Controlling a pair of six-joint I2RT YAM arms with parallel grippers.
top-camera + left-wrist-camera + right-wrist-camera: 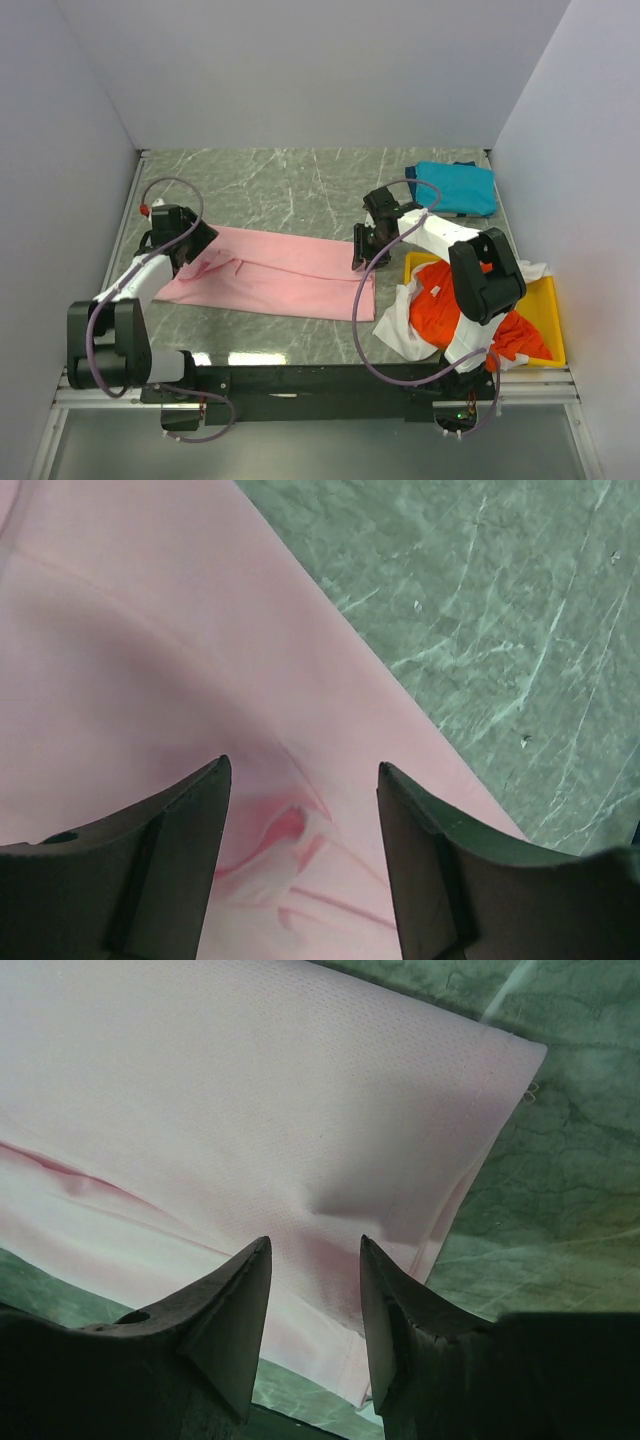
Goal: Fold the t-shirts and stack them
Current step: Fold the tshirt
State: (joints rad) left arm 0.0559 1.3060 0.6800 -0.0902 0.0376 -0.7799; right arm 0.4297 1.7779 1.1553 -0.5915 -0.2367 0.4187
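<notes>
Left fingers point(197, 250) stand apart, tips above the 9 o'clock end of the pink t-shirt point(280, 275); right fingers point(360, 258), apart too, on its 3 o'clock hem. It lies spread on the tabletop point(270, 190); a teal t-shirt point(455, 187) sits at 2 o'clock, the yellow tray point(548, 310) at 4 o'clock.
</notes>
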